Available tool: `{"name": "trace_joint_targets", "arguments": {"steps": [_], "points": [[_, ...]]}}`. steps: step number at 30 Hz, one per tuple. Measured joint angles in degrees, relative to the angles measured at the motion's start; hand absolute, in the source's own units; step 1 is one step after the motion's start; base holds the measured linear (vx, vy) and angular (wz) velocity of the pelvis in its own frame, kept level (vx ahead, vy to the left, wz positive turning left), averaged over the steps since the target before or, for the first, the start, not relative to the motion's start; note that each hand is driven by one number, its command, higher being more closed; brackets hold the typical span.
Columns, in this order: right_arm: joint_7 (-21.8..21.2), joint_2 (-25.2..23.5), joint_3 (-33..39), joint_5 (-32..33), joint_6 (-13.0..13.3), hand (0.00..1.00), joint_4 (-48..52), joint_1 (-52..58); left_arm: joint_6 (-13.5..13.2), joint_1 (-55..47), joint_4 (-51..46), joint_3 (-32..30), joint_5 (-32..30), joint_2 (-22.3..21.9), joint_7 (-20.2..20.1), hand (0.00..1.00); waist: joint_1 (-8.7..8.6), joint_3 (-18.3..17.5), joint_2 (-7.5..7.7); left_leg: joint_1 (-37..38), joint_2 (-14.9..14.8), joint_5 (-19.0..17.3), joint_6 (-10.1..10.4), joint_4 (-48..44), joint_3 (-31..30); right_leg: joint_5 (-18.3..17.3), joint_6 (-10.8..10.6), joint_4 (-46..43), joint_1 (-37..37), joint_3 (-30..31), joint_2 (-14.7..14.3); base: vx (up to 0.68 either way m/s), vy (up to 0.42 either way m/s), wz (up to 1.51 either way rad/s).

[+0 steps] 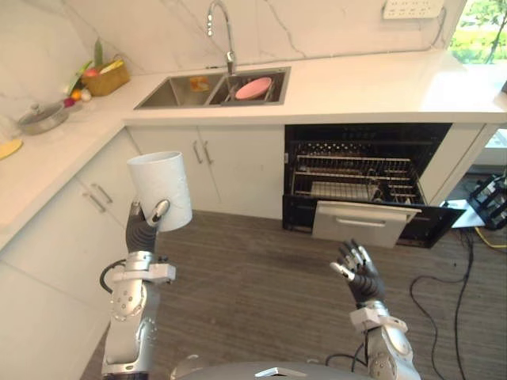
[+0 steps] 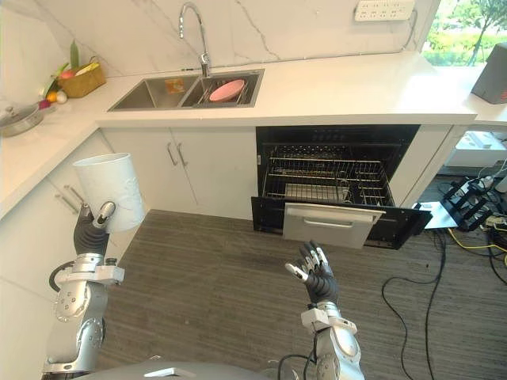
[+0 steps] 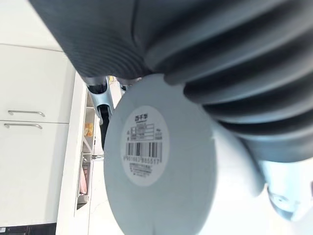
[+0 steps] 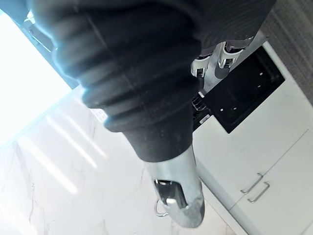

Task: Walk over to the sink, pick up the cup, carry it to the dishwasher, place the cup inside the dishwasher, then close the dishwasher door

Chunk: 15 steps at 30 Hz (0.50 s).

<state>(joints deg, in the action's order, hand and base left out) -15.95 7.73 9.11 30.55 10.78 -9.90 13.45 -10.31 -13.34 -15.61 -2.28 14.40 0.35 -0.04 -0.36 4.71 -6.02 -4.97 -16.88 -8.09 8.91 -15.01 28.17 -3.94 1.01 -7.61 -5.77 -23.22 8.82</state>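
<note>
Item: white cup (image 1: 161, 188), stiff, smooth, likely light; we judge its lower wall the hold. There our left robot hand (image 1: 145, 226) grips it; right robot hand (image 1: 358, 273) spread, empty.

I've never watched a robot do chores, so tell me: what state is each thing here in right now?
cup: held aloft, mouth up
left hand: curled round the cup
right hand: open, empty
dishwasher door: open, folded down
cabinet doors: closed
sink: holds a pink dish
</note>
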Motion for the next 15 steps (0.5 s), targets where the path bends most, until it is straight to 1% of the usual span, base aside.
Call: {"name": "trace_joint_targets", "arguments": {"steps": [1,2,3,4,5,6,7,8,9,10,11,12,13,14,15], "points": [[0.06,0.11,-1.10,-0.24,0.15,0.00,-0.04,-1.28,0.02,-1.62,-0.92,-0.04,-0.03,-0.02,0.11,1.00,0.18,0.00,0.01,-0.65,0.18,3.23,1.97,7.13,-2.64,-0.67,-1.12,0.05,-0.82,1.66,0.46,0.53,0.068,-0.94],[0.21,0.25,-1.55,-0.75,0.28,0.00,-0.08,-1.18,-0.03,-2.68,-2.17,-0.10,-0.03,0.03,-0.02,1.00,0.05,0.15,0.22,-1.75,-0.01,4.54,1.95,8.09,-5.10,-2.17,-3.45,0.11,-2.44,2.38,1.10,0.52,0.091,-0.81],[0.42,0.88,-1.68,-0.76,0.29,0.00,-0.21,-0.66,-0.20,-2.76,-2.32,0.00,-0.02,0.01,-0.41,1.00,-0.33,0.12,-0.03,-2.19,-0.20,5.11,1.49,7.94,-5.88,-3.42,-5.17,0.14,-4.06,2.23,1.64,0.43,0.153,-0.50],[0.60,1.65,-1.80,-0.73,0.29,0.00,-0.28,-0.08,-0.34,-2.72,-2.20,0.12,-0.02,0.00,-0.87,1.00,-0.62,-0.09,-0.56,-2.14,-0.16,5.56,0.62,7.67,-5.96,-4.43,-6.28,-0.15,-5.19,2.22,1.92,0.43,0.256,-0.46],[1.36,3.02,-1.81,-0.56,0.29,0.00,-0.25,0.60,-1.41,-2.72,-2.14,0.18,0.00,0.00,-2.12,1.00,-0.72,-0.96,-2.28,-1.46,0.10,5.02,-0.87,6.51,-6.14,-6.93,-8.58,-2.01,-6.01,2.23,2.08,0.46,0.320,-0.47],[1.68,3.20,-1.78,-0.41,0.26,0.00,-0.51,0.47,-2.08,-2.50,-1.97,0.11,0.04,0.28,-2.73,1.00,-0.59,-1.06,-2.39,-1.05,0.90,7.71,-2.37,6.40,-7.83,-8.54,-9.64,-3.49,-6.05,2.55,2.33,0.47,0.371,-0.62],[2.42,1.76,-2.15,0.65,0.22,0.00,-0.58,0.76,-2.29,-2.11,-1.53,0.21,0.01,1.44,-3.60,1.00,-0.43,-1.22,0.50,-0.46,3.16,10.52,-2.48,3.60,-8.19,-10.83,-10.55,-5.91,-6.72,3.37,5.61,0.45,0.346,-0.26],[2.91,-0.85,-2.18,1.17,0.24,0.00,-0.46,1.18,-2.29,-1.17,-1.32,0.56,-0.05,2.66,-4.65,1.00,-1.06,-1.45,3.71,0.22,7.03,8.94,-3.22,2.27,-8.09,-12.00,-10.77,-6.57,-8.34,3.23,9.48,0.44,0.307,0.00],[3.43,-1.70,-2.13,1.31,0.24,0.00,-0.39,1.17,-2.30,-0.44,-1.22,1.13,-0.12,3.00,-5.16,1.00,-1.24,-1.79,5.73,0.08,8.52,7.89,-3.97,1.75,-8.70,-11.50,-10.87,-7.25,-8.56,2.68,10.99,0.51,0.298,0.39],[4.65,-2.24,-2.21,1.74,0.17,0.00,-0.17,0.50,-2.33,1.36,-0.76,2.44,-0.87,2.98,-5.91,1.00,-0.97,-1.54,8.04,0.14,10.50,6.68,-4.83,0.71,-9.17,-9.32,-10.55,-10.61,-7.60,1.96,13.39,0.41,0.235,0.33],[5.80,-2.83,-2.13,2.76,0.15,0.00,0.12,-0.46,-2.47,2.63,-0.11,3.60,-1.37,2.97,-6.65,1.00,-0.49,-1.10,8.16,0.51,11.17,5.95,-5.14,-0.09,-8.98,-6.54,-9.56,-16.35,-5.16,1.96,15.20,0.46,0.284,0.20],[5.80,-2.83,-2.13,2.76,0.15,0.00,0.12,-0.46,-2.47,2.63,-0.11,3.60,-1.37,2.97,-6.65,1.00,-0.49,-1.10,8.16,0.51,11.17,5.95,-5.14,-0.09,-8.98,-6.54,-9.56,-16.35,-5.16,1.96,15.20,0.34,0.222,-0.04],[6.60,-4.12,-2.45,3.37,0.00,0.00,0.18,-1.61,-2.72,3.42,0.50,3.96,-3.68,2.92,-6.38,1.00,-0.42,0.36,7.42,4.55,12.10,4.50,-6.90,1.13,-7.58,-2.18,-11.31,-28.36,-0.85,2.91,18.60,0.38,0.164,-0.15],[6.52,-5.48,-3.05,3.22,-0.15,0.00,0.78,-1.77,-2.93,3.46,0.47,3.95,-4.41,3.46,-5.51,1.00,-0.74,0.69,7.06,7.66,12.11,3.86,-7.83,2.98,-7.48,-4.60,-13.15,-36.55,3.12,6.05,16.85,0.29,0.066,-0.19],[6.44,-5.87,-3.44,3.12,-0.43,0.00,1.76,-1.39,-3.29,3.50,0.47,3.96,-4.77,3.70,-5.07,1.00,-0.88,0.77,6.88,9.21,12.11,3.62,-8.07,4.21,-7.45,-6.53,-12.75,-39.37,4.93,7.04,15.31,0.26,-0.008,-0.14]]}}
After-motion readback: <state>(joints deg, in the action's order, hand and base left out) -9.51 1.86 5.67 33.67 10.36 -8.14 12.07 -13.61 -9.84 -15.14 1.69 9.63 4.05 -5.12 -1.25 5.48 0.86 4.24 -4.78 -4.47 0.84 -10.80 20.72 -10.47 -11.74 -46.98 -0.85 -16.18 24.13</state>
